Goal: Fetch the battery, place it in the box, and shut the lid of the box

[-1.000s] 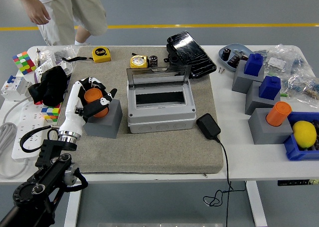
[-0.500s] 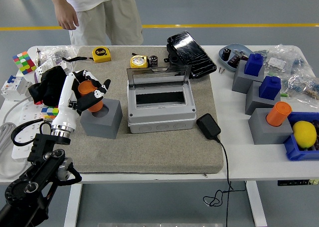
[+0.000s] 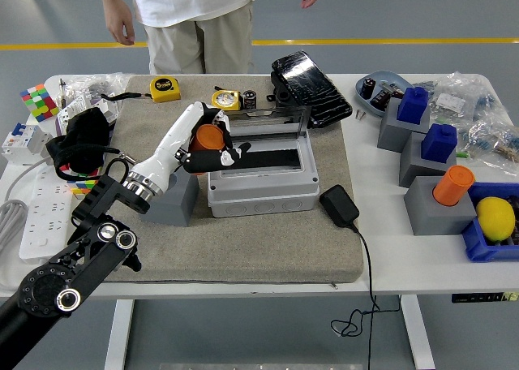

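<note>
My left hand [image 3: 209,143] is shut on an orange cylindrical battery [image 3: 206,136] and holds it at the left rim of the open grey box [image 3: 261,178]. The box's clear lid [image 3: 258,121] stands up at its far side, and the dark opening inside shows. The grey foam holder [image 3: 171,201] that the battery came from sits under my hand and wrist, partly hidden. A second orange battery [image 3: 452,184] stands in a grey holder at the right. My right arm is out of view.
A person stands at the far side, hands hanging free. A black adapter [image 3: 340,205] with its cable lies right of the box. Tape measures [image 3: 165,88], a black pouch [image 3: 309,77], blue blocks [image 3: 413,104] on grey holders and a power strip [image 3: 32,216] surround the mat.
My left hand lifted the orange battery out of the grey holder and carried it right to the box's left rim. The person walked right along the far side.
</note>
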Robot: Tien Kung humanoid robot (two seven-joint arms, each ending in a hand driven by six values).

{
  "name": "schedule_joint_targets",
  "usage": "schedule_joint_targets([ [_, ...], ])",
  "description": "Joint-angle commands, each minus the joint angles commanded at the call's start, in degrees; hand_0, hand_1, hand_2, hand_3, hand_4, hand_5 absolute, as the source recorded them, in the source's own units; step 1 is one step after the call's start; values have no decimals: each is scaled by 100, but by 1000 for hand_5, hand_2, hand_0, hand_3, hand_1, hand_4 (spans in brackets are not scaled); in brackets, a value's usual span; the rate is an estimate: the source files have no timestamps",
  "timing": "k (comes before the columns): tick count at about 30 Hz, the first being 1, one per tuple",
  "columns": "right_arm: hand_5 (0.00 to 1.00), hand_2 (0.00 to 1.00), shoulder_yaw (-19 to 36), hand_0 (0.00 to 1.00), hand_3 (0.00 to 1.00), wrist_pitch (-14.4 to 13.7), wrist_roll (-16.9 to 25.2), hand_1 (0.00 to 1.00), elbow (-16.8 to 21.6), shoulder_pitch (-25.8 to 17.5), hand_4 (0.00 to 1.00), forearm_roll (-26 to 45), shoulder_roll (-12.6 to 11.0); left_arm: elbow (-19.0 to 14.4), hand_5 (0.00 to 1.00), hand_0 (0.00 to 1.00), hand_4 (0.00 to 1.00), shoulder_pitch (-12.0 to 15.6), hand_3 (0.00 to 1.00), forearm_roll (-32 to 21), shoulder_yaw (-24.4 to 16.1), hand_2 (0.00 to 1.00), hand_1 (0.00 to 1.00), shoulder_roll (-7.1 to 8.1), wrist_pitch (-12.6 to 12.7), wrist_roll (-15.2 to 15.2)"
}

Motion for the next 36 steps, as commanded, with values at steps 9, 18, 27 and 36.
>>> schedule_joint_targets([
  [9,558,680,-30,608,584,0,-10,656,0,-3,981,-16,-2,496,2,173,863,-940,270,1462,876,211,140,-255,-272,1070],
  [18,557,680,-78,608,584,10,-20,656,0,18,981,-48,-11,971,2,188,910,-1373,300,1719,1292,219,151,-620,-398,1252],
  [27,556,679,-123,609,583,25,-30,656,0,38,981,-99,-25,1436,2,193,926,-1682,315,1927,1303,224,158,-823,-364,1171],
  [36,556,679,-127,609,583,36,-35,656,0,28,980,-124,-26,1621,128,355,998,-1669,560,1714,1298,496,505,-823,-361,842],
])
